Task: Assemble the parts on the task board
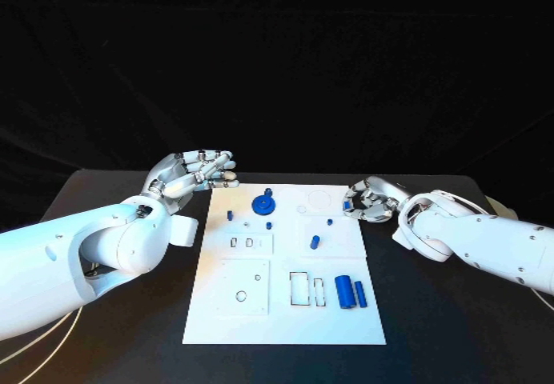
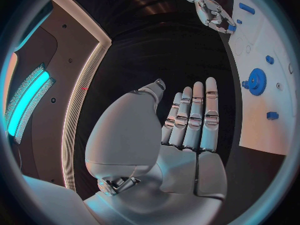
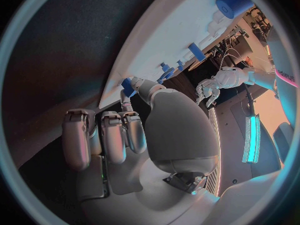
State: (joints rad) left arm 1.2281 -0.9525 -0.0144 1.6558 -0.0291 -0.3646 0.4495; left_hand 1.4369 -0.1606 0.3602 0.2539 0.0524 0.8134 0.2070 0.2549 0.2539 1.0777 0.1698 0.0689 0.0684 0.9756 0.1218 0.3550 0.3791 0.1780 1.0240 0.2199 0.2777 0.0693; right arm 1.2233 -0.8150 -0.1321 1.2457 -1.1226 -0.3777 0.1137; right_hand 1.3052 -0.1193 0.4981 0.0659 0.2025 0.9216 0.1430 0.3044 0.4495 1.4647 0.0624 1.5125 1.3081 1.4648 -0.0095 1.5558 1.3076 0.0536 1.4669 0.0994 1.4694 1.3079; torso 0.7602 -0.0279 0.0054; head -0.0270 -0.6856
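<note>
- The small blue part (image 1: 347,210) sits in my right hand (image 1: 371,200), pinched at my fingertips, at the right edge of the task board (image 1: 283,320). In the right wrist view the same piece (image 3: 128,86) shows between my thumb and a finger, just at the board's rim.
- I judge this part to be light, stiff and smooth plastic. It can slip or turn in a pinch, so I should hold it by its flat sides and not squeeze it hard.
- Near this hand, toward the board's middle, a short blue peg (image 1: 314,240) stands upright, and a smaller one (image 1: 329,222) is between it and my fingers.
- Further from this hand lies the blue gear (image 1: 266,205), near my left hand (image 1: 196,174). The gear is best taken by its toothed rim, I think.
- My left hand holds nothing. Its fingers are stretched and close together in the left wrist view, and it hovers just beside the board's far left corner.
- Well apart from both hands, two blue cylinders (image 1: 351,291) lie side by side; being round, they may roll if I push them.
</note>
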